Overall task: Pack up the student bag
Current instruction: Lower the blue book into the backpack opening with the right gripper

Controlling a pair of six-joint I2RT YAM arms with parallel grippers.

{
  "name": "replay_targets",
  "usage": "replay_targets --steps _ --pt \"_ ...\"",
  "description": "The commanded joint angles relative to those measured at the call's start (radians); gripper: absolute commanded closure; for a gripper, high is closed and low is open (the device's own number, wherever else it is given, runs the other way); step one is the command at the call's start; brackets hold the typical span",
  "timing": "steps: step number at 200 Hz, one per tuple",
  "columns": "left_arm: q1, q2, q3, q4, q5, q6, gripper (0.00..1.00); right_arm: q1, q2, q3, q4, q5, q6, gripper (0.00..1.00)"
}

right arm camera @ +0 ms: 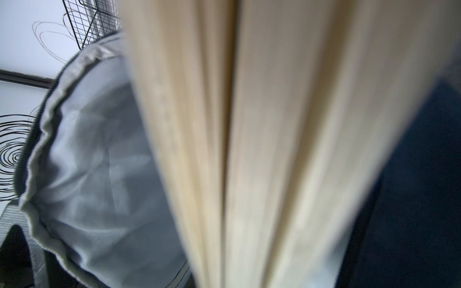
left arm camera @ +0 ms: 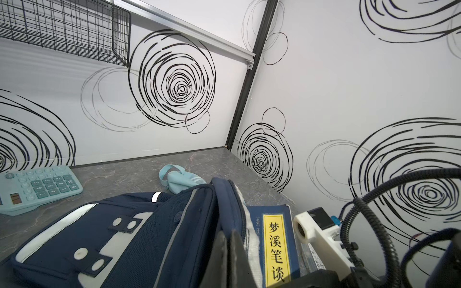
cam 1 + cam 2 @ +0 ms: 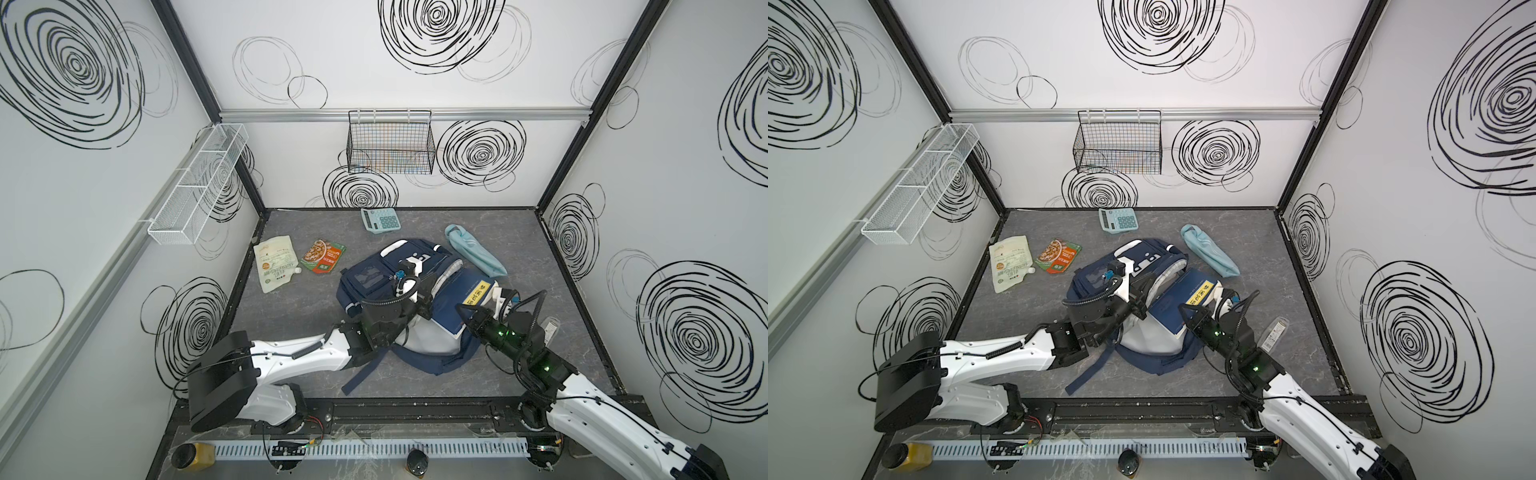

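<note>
The student bag, a navy backpack with white patches, lies in the middle of the table with its main pocket gaping toward the right. My left gripper is shut on the raised rim of that opening, beside the bag's front. My right gripper is shut on a blue book with a yellow title strip, tilted at the mouth of the bag. In the right wrist view the book's page edges hide the jaws, with grey lining beside them.
A light blue folded umbrella lies right of the bag and a teal calculator behind it. A white pouch and an orange food packet lie at the left. A clear packet sits by the right arm. A wire basket hangs on the back wall.
</note>
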Motion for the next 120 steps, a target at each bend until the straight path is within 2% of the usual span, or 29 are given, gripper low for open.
replay_targets --steps 1,54,97,108,120 --pt "0.000 -0.032 0.015 0.156 0.013 -0.015 1.00 0.036 0.042 0.005 0.118 0.008 0.064 1.00" --pt "-0.007 -0.039 0.018 0.153 0.015 -0.009 1.00 0.144 0.173 -0.004 0.242 0.090 0.161 1.00" --pt "-0.015 -0.042 0.024 0.145 0.012 0.008 1.00 0.160 0.315 -0.008 0.360 0.065 0.234 1.00" --pt "-0.016 -0.044 0.023 0.144 0.010 0.013 1.00 0.164 0.361 0.003 0.384 0.049 0.232 0.92" --pt "-0.016 -0.046 0.024 0.141 0.009 0.017 1.00 0.168 0.401 0.010 0.405 0.030 0.226 0.73"
